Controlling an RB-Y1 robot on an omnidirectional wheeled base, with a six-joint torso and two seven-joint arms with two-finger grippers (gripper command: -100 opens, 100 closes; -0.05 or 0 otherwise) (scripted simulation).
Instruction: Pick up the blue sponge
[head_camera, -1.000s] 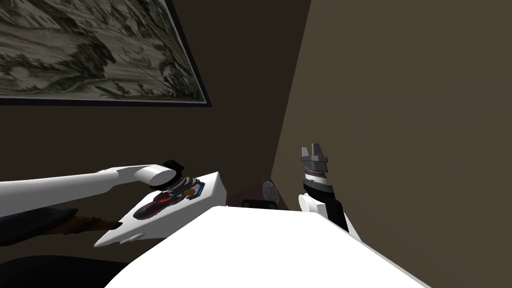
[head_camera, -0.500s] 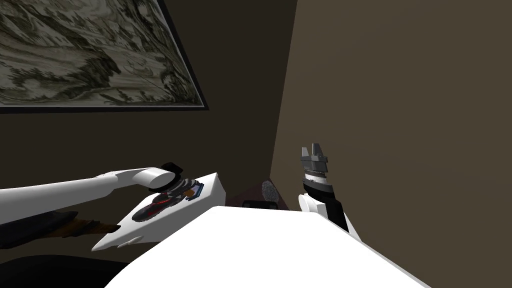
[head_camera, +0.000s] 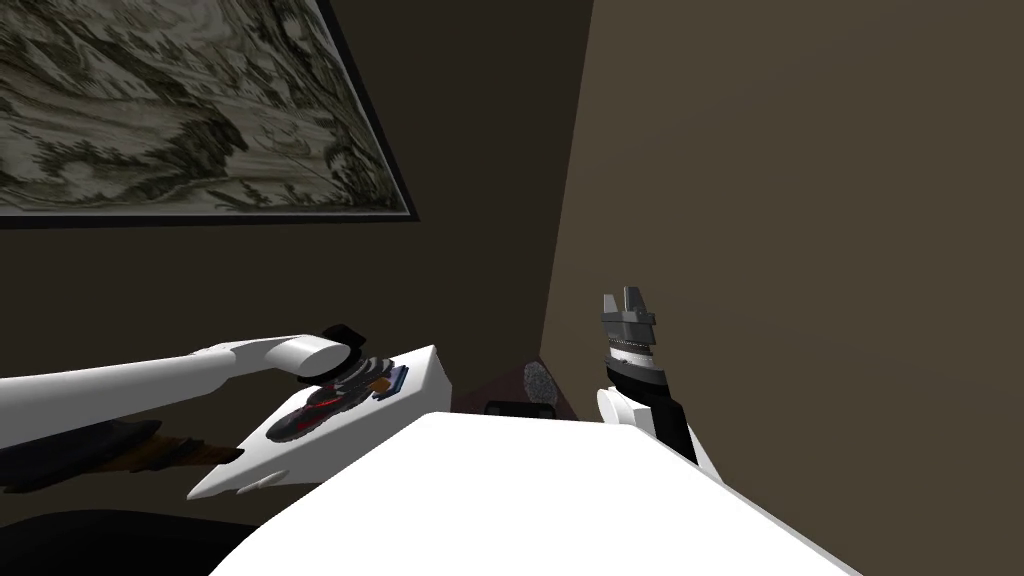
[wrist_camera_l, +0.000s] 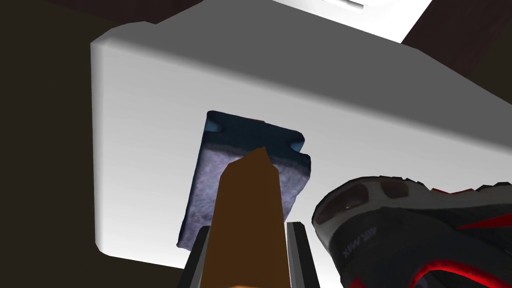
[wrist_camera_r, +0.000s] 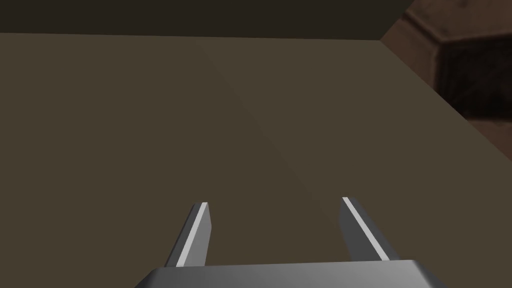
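The blue sponge (wrist_camera_l: 205, 175), with a fuzzy grey-blue face, lies flat near the corner of a white top (wrist_camera_l: 150, 100). An orange-brown block (wrist_camera_l: 250, 200) with a pointed tip stands between my left gripper's fingers, over the sponge. My left gripper (wrist_camera_l: 250, 226) is shut on the sides of this block. In the head view the left gripper (head_camera: 368, 378) reaches down onto the white top (head_camera: 425, 362), with the sponge's blue edge (head_camera: 399, 378) just beyond it. My right gripper (head_camera: 627, 295) is raised by the wall on the right, its fingers (wrist_camera_r: 201, 220) open with nothing between them.
A black and red shoe (wrist_camera_l: 415, 235) lies on the white top right beside the sponge and gripper, seen also as the shoe (head_camera: 305, 415) in the head view. A framed picture (head_camera: 180, 110) hangs on the dark wall behind. A small dark thing (head_camera: 518, 408) sits low in the corner.
My head has shifted a little, so the whole picture moved. The left hand stays over the sponge, and less of the orange-brown and blue shows beside it. The right arm is still.
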